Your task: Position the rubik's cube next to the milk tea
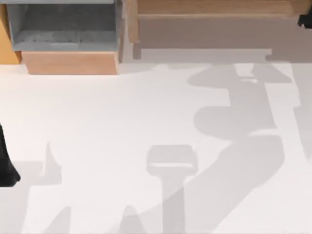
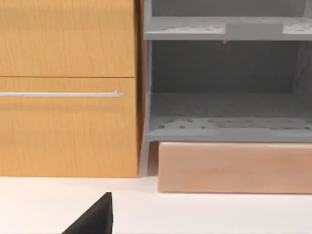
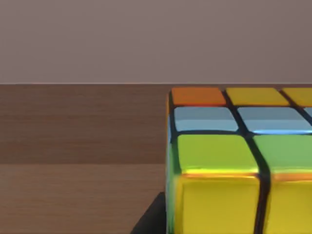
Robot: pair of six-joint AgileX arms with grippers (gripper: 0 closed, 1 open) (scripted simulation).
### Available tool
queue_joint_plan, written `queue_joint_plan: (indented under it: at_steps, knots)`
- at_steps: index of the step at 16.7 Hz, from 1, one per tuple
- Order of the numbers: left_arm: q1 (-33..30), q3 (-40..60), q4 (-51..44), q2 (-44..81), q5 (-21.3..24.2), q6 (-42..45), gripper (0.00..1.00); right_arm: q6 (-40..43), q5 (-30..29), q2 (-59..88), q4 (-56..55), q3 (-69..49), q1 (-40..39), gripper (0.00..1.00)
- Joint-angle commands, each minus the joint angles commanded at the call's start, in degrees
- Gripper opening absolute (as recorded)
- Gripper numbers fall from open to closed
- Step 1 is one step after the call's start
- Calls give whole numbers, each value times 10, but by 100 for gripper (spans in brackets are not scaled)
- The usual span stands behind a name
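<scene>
The counter (image 1: 97,126) is white and bare, with only grey shadows on it. At its far edge stand one grey open shelf unit (image 1: 63,24) on a wooden base (image 1: 70,62), and one long wooden shelf (image 1: 214,14) to the right. Beside the shelf unit is one orange cabinet (image 2: 68,87) with a metal handle (image 2: 61,94). One rubik's cube (image 3: 234,161) sits on a brown wooden surface (image 3: 78,146), close before the right wrist camera. For both arms, I cannot tell the state of the jaws.

Along my desk's (image 1: 97,146) far edge stand a grey open shelf unit (image 1: 63,24) on a wooden base (image 1: 70,62), and a long wooden shelf (image 1: 214,9).
</scene>
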State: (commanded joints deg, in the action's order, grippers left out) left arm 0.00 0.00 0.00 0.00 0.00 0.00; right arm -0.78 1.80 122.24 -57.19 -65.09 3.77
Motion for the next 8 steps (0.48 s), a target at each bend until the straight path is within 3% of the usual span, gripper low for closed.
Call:
queue_joint_plan:
  at_steps: [2,8]
  knots:
    - [0,0,0,0,0,0,100,0,0,0,0,0,0,0]
    - [0,0,0,0,0,0,100,0,0,0,0,0,0,0]
